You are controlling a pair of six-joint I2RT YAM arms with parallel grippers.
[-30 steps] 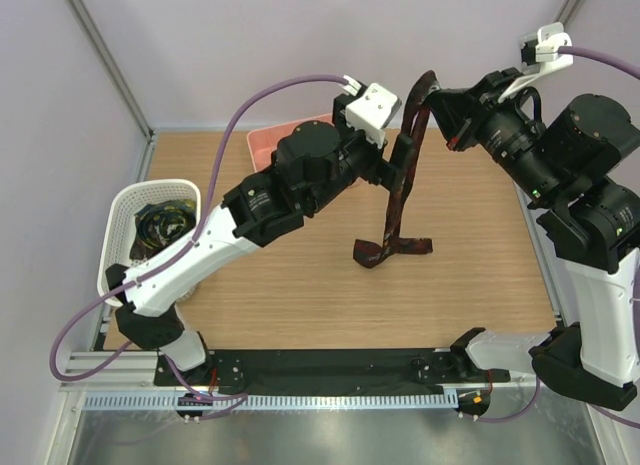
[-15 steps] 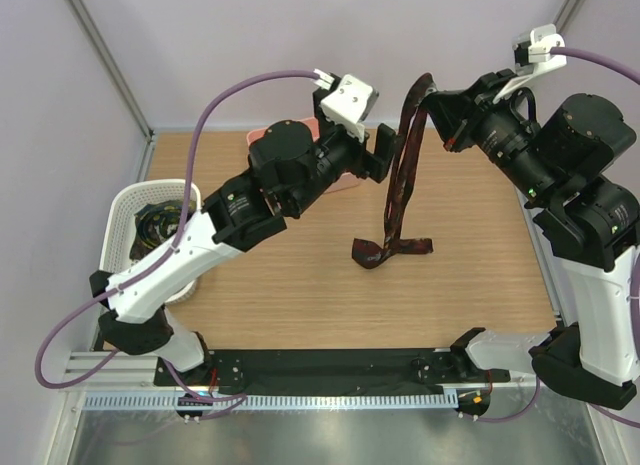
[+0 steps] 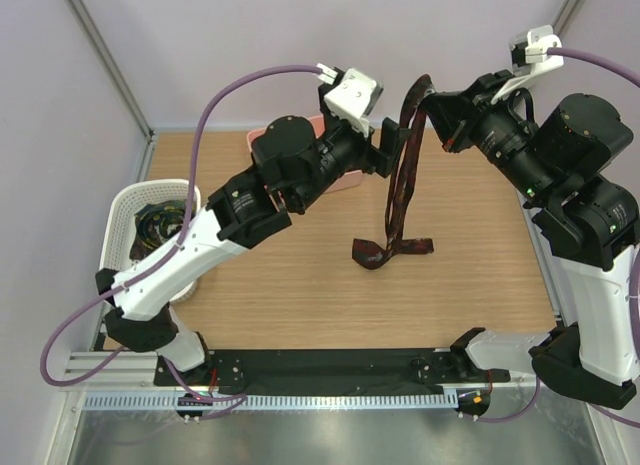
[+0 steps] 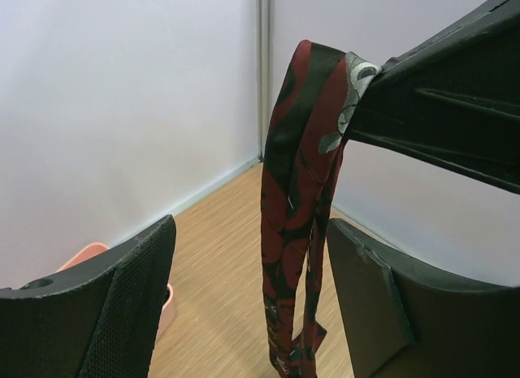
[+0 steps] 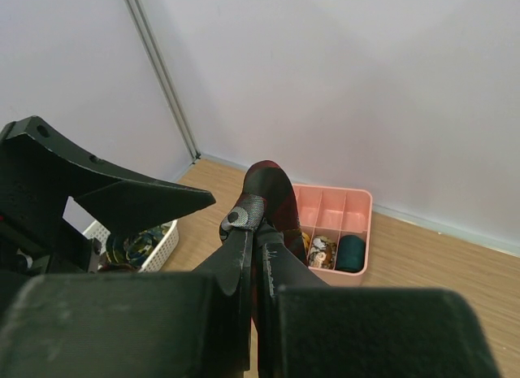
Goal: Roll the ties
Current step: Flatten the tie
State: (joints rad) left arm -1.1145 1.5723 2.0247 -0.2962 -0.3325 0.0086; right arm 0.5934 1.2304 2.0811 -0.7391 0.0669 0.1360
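Closing level matters: the tie [image 3: 398,185] hangs pinched in the right fingers [image 5: 236,260], ends on the desk [image 3: 300,295]; just below them, spread left fingers [image 4: 122,313] flank it and should catch both layers

A pink divided tray [image 3: 258,138] sits on the wooden counter [image 3: 300,305] just behind and to the left of the left pincer [image 3: 401,150], close to the back wall. A white mesh basket [image 3: 122,213] stands well to the left of that pincer, at the counter's left edge. Pale lilac walls [image 3: 250,45] rise behind both it and the right pincer [image 3: 429,96]. A grey metal post [image 3: 105,60] climbs the left rear corner. A black rail [image 3: 330,368] runs along the near edge, well apart from both pincers.
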